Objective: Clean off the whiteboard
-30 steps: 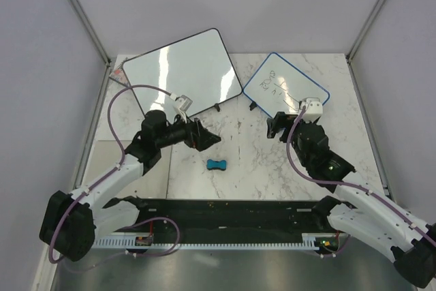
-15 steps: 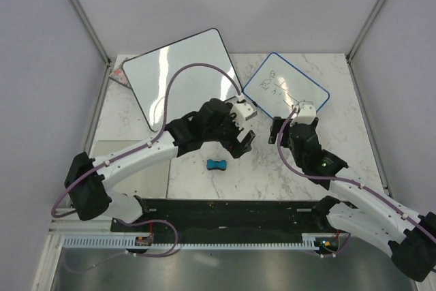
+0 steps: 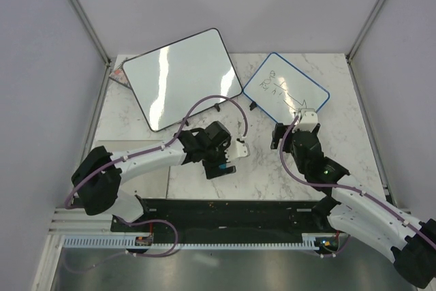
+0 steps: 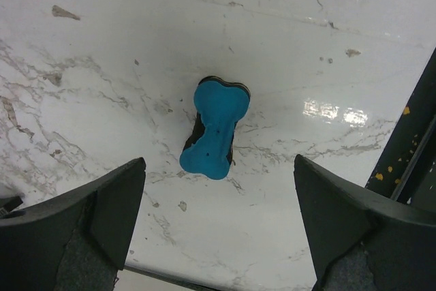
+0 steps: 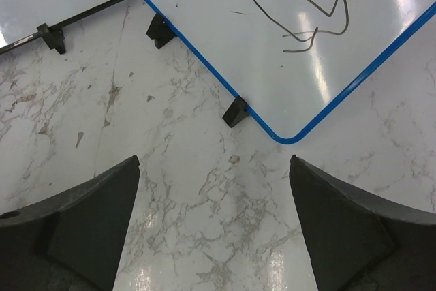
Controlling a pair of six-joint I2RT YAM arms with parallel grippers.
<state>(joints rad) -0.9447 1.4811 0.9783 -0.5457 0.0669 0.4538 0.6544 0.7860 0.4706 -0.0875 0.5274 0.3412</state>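
Left wrist view: left fingers [image 4: 88, 223] spread wide, nothing between them. The left gripper [image 4: 218, 185] hangs over the blue eraser [image 4: 214, 127], which lies flat on the marble table [image 4: 102, 66], slightly tilted, its near end roughly between the fingertips and the rest just beyond them. Not touching, as far as I can tell.

Right fingers [image 5: 82, 223] are also spread and empty. The right gripper [image 5: 212, 189] hovers over bare marble just near of the whiteboard [image 5: 286, 46].

The whiteboard is at far right of the table, blue frame, propped on small black feet, dark scribbles on it. The black-framed board [image 3: 180, 76] is to its left, corners close.

Risks, my judgement:
- The eraser is low and the marble slick, so an off-centre descent could land a finger on top of it or skate it away.
- Closing on the near end only would give a weak pinch that could twist out.
- The whiteboard sits loose on its feet, so a hard wipe could shove or tip it unless the right gripper braces it.
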